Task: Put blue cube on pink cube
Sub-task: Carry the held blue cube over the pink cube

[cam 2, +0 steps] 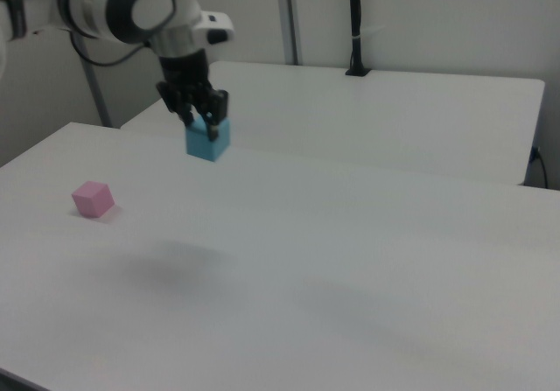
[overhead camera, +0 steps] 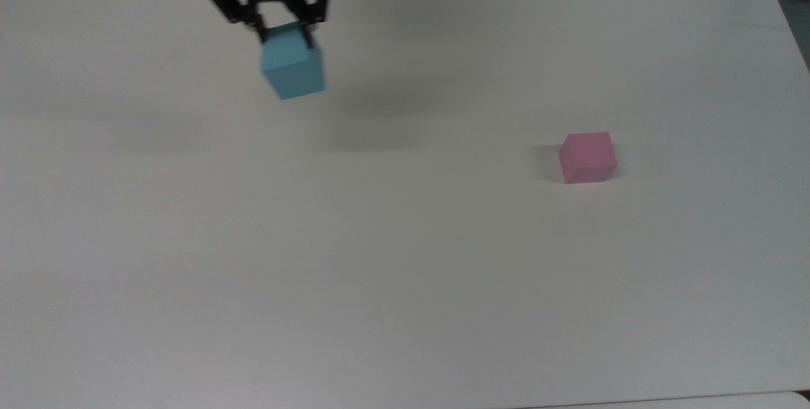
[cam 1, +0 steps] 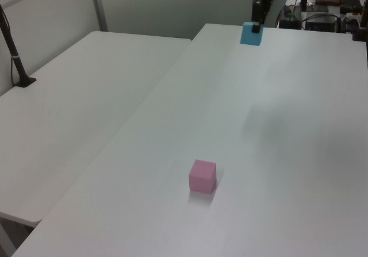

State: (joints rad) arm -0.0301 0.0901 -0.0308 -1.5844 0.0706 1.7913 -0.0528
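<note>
White tabletop (overhead camera: 405,282) stretches bare between the gripper (overhead camera: 283,34), its fingers clamped on the blue cube's (overhead camera: 294,70) upper part and holding it in the air, and the pink cube (overhead camera: 588,156), well apart toward the top view's right. Carrying it level, high enough to clear the pink cube, then squaring edges before lowering looks wisest; the grip seems off-centre, though that is hard to judge.

No legible text, label, brand, number or sign appears on any surface. The blue cube (overhead camera: 293,69) and the pink cube (overhead camera: 587,157) have plain, unmarked faces. The white table (overhead camera: 405,257) carries no markings.
</note>
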